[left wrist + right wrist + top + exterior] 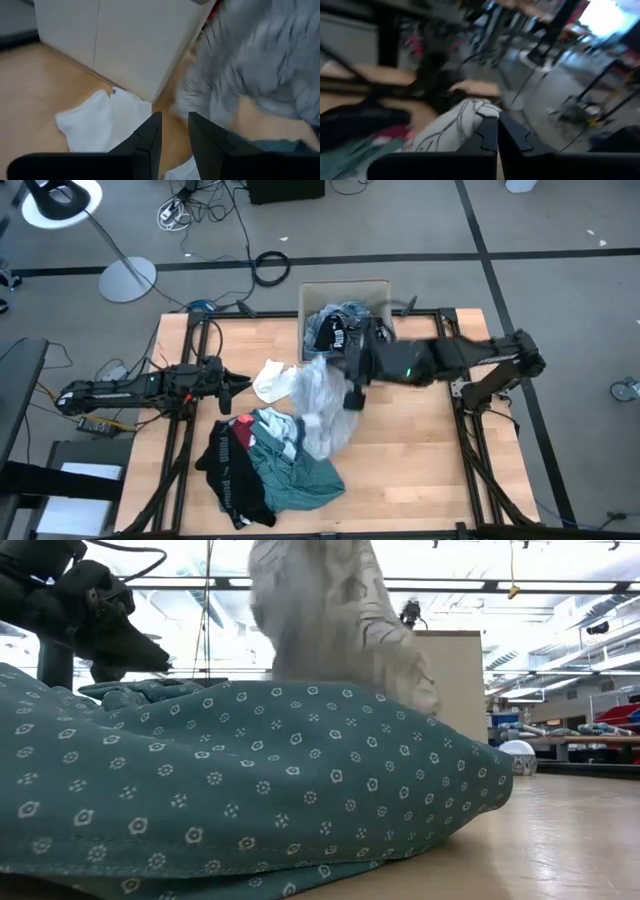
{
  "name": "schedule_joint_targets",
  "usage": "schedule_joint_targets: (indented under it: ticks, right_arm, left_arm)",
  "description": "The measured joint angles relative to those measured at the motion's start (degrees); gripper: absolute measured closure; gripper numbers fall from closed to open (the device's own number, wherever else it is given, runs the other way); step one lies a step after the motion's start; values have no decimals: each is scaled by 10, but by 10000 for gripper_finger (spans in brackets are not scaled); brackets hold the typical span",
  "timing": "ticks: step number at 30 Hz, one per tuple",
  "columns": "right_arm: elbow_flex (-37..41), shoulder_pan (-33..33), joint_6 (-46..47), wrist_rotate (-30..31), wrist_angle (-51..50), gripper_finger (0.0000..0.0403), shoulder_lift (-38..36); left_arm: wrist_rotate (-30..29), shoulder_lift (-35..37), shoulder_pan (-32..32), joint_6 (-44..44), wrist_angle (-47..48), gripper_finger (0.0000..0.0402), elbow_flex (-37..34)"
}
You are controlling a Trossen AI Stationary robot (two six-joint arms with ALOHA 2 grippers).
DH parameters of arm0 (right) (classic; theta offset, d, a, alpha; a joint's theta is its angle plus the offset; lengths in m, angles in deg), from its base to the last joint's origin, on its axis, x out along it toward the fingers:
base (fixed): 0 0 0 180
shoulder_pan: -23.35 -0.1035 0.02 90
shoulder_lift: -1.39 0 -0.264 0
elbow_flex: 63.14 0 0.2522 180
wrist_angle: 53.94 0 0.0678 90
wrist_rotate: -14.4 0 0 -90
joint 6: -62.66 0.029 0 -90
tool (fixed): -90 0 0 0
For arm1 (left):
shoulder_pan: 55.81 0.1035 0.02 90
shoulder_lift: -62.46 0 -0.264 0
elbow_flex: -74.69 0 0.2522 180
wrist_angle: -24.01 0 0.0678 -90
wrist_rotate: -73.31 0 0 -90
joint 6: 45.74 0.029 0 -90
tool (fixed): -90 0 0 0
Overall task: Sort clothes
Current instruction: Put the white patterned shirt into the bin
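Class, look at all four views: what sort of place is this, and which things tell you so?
Probably a robotics lab or workshop: a wooden table in a metal frame, loose cables on grey floor, and distant workbenches under strip lights.

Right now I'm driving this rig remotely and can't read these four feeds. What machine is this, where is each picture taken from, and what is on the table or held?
Two dark robot arms work at a wooden table. One picture looks straight down, one sits at table-top height, and one camera rides on each wrist. The right gripper has its jaws shut on a pale patterned garment, lifting it beside the tan cardboard box, which holds dark clothes. The left gripper waits with its jaws a little open near a white piece. Closer to the front edge lie a teal shirt and a black piece. The low view is mostly filled by the teal shirt.
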Motion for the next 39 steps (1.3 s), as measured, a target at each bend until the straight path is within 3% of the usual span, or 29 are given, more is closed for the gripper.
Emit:
schedule_joint_targets:
  ticks: [8, 14, 25, 39]
  right_arm:
    - [-120, 96, -80, 0, 39, 403, 2]
    - [-176, 160, -130, -1, 87, 403, 2]
    - [-218, 250, -218, -9, 321, 403, 1]
    - [-212, 314, -63, -225, 257, 403, 49]
  left_arm:
    - [-1, 0, 0, 126, 3, 300, 0]
    - [-1, 0, 0, 128, 3, 300, 0]
    - [2, 0, 0, 128, 3, 300, 0]
    - [36, 0, -1, 127, 2, 300, 0]
